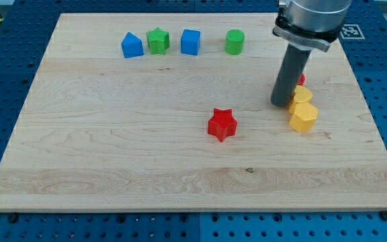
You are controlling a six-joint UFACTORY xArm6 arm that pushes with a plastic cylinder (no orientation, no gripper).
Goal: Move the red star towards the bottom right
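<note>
The red star [222,124] lies near the middle of the wooden board [113,148], slightly right of centre. My tip [280,103] is down on the board to the star's upper right, about a block's width or more away from it and not touching it. The rod stands just left of two yellow blocks: a yellow one [302,95] above a yellow hexagon [304,117]. A small bit of a red block [302,79] shows behind the rod.
Along the view's top stand a blue block [132,46], a green star [158,40], a blue cube [191,42] and a green cylinder [234,42]. The board's edges border a blue perforated table.
</note>
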